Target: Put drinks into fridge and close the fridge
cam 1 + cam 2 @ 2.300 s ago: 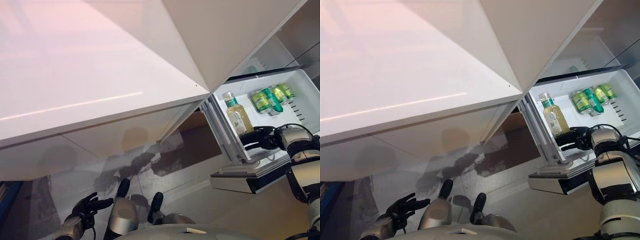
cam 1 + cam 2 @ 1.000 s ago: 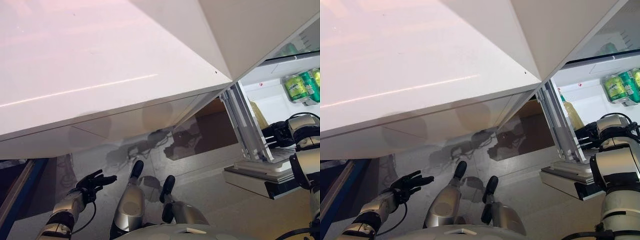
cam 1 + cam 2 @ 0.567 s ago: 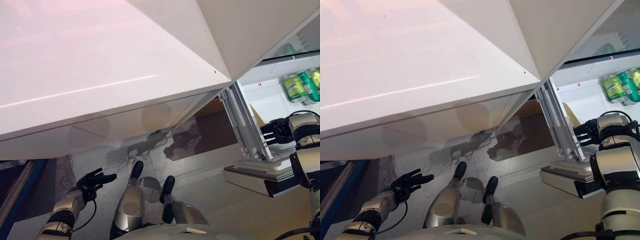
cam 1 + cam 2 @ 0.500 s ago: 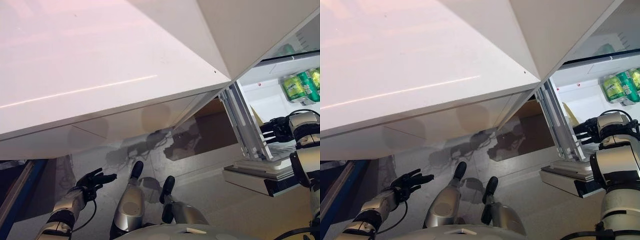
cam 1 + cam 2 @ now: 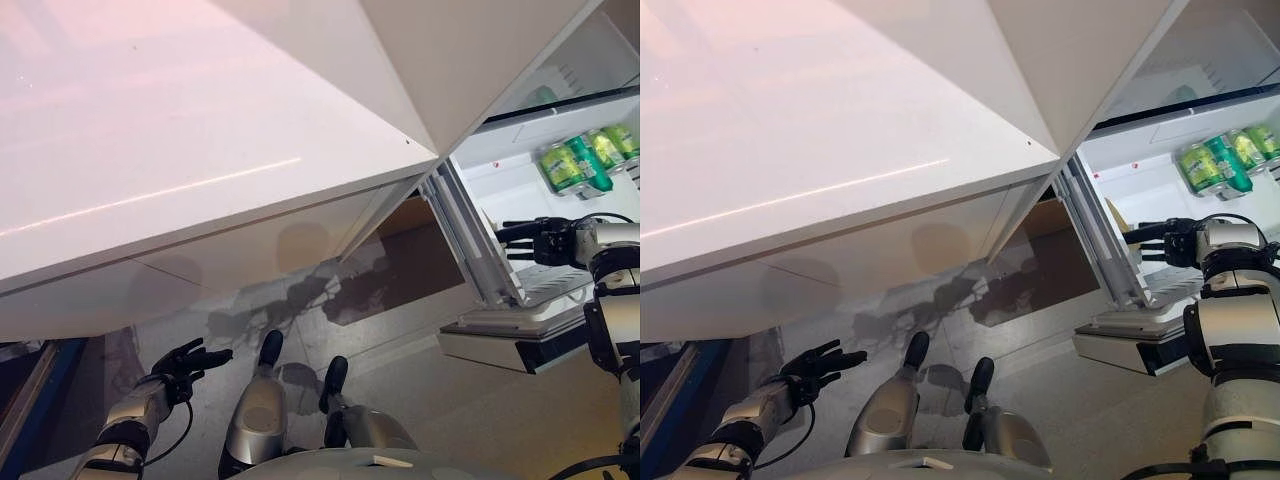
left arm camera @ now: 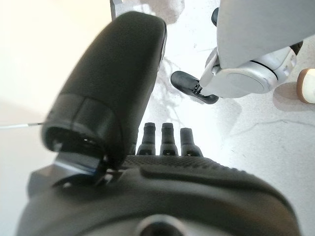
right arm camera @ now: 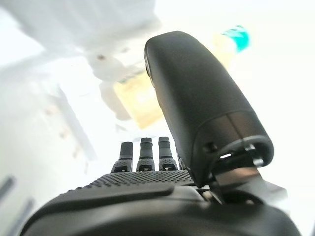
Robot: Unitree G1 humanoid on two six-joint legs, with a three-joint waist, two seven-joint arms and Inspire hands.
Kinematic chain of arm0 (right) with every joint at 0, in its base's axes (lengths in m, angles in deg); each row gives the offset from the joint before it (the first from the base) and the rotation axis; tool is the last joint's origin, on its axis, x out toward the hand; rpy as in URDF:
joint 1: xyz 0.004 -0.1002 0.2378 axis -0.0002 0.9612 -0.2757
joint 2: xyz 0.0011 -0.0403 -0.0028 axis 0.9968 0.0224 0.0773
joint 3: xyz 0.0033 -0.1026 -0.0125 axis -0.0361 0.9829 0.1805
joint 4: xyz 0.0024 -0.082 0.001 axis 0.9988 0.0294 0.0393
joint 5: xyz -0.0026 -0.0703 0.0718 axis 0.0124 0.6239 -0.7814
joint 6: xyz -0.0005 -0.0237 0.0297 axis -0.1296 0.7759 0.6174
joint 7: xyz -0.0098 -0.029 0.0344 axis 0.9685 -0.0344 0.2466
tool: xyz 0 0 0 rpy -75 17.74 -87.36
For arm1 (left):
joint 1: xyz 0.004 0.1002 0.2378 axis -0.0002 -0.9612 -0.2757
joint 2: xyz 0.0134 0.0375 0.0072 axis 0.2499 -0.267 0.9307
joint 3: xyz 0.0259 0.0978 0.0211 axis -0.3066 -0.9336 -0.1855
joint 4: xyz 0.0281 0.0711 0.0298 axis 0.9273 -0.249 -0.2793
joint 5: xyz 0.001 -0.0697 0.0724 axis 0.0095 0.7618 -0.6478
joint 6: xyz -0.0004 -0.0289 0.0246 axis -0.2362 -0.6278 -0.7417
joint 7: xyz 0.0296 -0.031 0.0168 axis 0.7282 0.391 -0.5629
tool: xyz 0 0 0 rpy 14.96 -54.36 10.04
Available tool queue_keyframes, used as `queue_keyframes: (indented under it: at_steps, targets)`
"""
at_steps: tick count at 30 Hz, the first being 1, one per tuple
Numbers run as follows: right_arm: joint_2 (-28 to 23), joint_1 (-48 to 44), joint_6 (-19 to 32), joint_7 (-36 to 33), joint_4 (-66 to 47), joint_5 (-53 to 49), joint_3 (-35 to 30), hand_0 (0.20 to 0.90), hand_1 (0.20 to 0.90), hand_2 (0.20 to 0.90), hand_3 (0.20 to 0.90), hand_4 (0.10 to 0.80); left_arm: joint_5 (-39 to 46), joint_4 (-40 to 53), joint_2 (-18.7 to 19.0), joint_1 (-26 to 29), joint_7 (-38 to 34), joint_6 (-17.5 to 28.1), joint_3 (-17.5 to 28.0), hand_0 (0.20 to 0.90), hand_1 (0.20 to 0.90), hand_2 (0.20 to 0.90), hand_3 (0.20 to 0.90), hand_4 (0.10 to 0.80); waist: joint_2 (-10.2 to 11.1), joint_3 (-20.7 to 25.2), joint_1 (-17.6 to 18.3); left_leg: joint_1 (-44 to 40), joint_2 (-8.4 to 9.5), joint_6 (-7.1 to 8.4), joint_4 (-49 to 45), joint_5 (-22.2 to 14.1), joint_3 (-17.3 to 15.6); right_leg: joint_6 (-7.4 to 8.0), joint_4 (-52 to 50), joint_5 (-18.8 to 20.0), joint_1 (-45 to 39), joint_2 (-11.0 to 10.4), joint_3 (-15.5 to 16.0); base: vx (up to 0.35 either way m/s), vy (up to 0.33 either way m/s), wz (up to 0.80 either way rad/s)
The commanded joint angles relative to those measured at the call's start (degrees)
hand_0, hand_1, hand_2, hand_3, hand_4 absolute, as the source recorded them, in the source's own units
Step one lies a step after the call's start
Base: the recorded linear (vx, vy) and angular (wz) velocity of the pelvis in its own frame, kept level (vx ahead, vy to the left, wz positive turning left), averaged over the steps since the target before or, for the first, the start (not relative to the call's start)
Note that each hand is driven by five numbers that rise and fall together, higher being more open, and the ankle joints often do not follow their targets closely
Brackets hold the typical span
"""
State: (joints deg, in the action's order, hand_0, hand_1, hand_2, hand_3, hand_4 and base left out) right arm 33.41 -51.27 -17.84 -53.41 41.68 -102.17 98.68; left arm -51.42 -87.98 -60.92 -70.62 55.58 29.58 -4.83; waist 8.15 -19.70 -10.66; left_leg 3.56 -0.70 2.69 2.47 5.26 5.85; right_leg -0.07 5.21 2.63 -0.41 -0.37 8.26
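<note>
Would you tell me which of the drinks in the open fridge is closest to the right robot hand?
The yellowish bottle in the pulled-out drawer, just beyond the right robot hand, whose fingers are straight. The green cans sit farther back in the same drawer.

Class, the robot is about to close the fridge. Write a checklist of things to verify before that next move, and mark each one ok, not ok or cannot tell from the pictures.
1. Right hand empty: ok, fingers straight, holding nothing.
2. Bottle released inside the fridge: ok, it shows past the fingers, apart from them.
3. Green cans well inside the compartment: ok.
4. Right hand clear of the fridge drawer: not ok, it reaches into the drawer.
5. Left hand out of the way: ok, low by the floor, open.
6. Bottle standing upright: cannot tell.
</note>
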Motion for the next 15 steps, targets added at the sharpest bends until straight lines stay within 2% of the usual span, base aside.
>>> queue_keyframes:
  at_steps: [1,3,4,5,6,7,9,13,15]
  targets:
    - [-8.2,2.3,8.8,-6.4,-9.9,-2.2,3.4,0.9,0.9,0.9,0.9,0.8,-0.8,-3.6,0.1,-3.3,0.7,0.7,-2.5,0.9,0.9,0.9,0.9,0.8,-0.4,9.4,1.9,-1.9,2.04,-3.19,2.1,-4.3,-3.3,4.21,-1.9,1.6,2.1,-0.5,-1.8,0.005,0.045,-0.09]
    - [-8.7,3.2,10.3,-9.2,-13.4,-3.4,2.7,0.9,0.9,0.9,0.9,0.8,-0.9,-3.8,-0.1,-3.6,0.7,0.7,-2.4,0.9,0.9,0.9,0.9,0.8,-0.5,10.0,2.5,-2.3,1.98,-3.2,2.1,-4.5,-3.6,4.19,-1.9,1.4,1.8,-0.6,-2.1,-0.005,0.05,-0.14]
    - [-9.6,4.8,12.4,-14.1,-19.2,-4.8,1.4,0.9,0.9,0.9,0.9,0.8,-1.3,-4.1,-0.6,-4.0,1.0,0.6,-2.1,0.9,0.9,0.9,0.9,0.8,-0.8,10.8,3.4,-2.9,1.99,-3.23,2.3,-4.7,-4.0,4.21,-1.8,1.3,1.4,-0.6,-2.5,-0.008,0.052,-0.18]
    - [-9.8,5.5,13.4,-16.0,-20.9,-5.6,0.8,0.9,0.9,0.9,0.9,0.8,-1.5,-4.2,-0.8,-4.2,1.0,0.5,-2.1,0.9,0.9,0.9,0.9,0.8,-0.9,11.0,3.6,-3.1,2.0,-3.24,2.3,-4.8,-4.1,4.21,-1.7,1.2,1.3,-0.5,-2.6,-0.006,0.081,-0.19]
    - [-10.3,7.8,13.6,-20.0,-26.6,-6.9,-1.6,0.9,0.9,0.9,0.9,0.8,-1.6,-4.7,-1.3,-4.6,1.1,0.1,-1.8,0.9,0.9,0.9,0.9,0.8,-1.3,11.8,4.5,-3.7,1.99,-3.28,2.4,-5.1,-4.4,4.26,-1.7,1.0,0.9,-0.6,-2.8,-0.003,0.083,-0.1]
    - [-10.4,9.4,16.2,-23.4,-29.7,-6.5,-3.8,0.9,0.9,0.9,0.9,0.8,-1.6,-5.4,-1.8,-4.8,1.4,0.3,-1.7,0.9,0.9,0.9,0.9,0.8,-1.7,12.2,5.1,-4.0,1.98,-3.32,2.4,-5.2,-4.7,4.27,-1.7,0.8,0.6,-0.7,-2.9,-0.003,0.087,-0.09]
    - [-10.3,12.2,18.7,-26.4,-34.4,-6.5,-7.3,0.9,0.9,0.9,0.9,0.8,-2.2,-6.4,-2.6,-4.9,2.2,0.2,-1.4,0.9,0.9,0.9,0.9,0.8,-2.4,13.0,6.0,-4.5,2.0,-3.41,2.5,-5.5,-5.1,4.25,-1.6,0.6,0.3,-0.8,-3.2,-0.009,0.086,-0.11]
    - [-7.8,19.7,23.8,-33.5,-47.5,-5.8,-16.4,0.9,0.9,0.9,0.9,0.8,-2.7,-8.9,-4.9,-5.6,3.6,2.2,-1.0,0.9,0.9,0.9,0.9,0.8,-4.3,14.4,8.1,-5.6,2.32,-3.68,2.5,-6.1,-5.5,4.34,-1.3,0.1,-0.5,-1.1,-4.0,-0.015,0.088,-0.05]
    - [-5.7,24.5,27.9,-36.6,-54.7,-4.7,-21.3,0.9,0.9,0.9,0.9,0.8,-3.4,-9.7,-6.1,-6.2,4.5,3.4,-0.7,0.9,0.9,0.9,0.9,0.8,-5.1,15.2,9.2,-6.0,2.39,-3.78,2.5,-6.4,-5.7,4.34,-1.1,-0.1,-0.9,-1.2,-4.5,-0.028,0.048,-0.03]
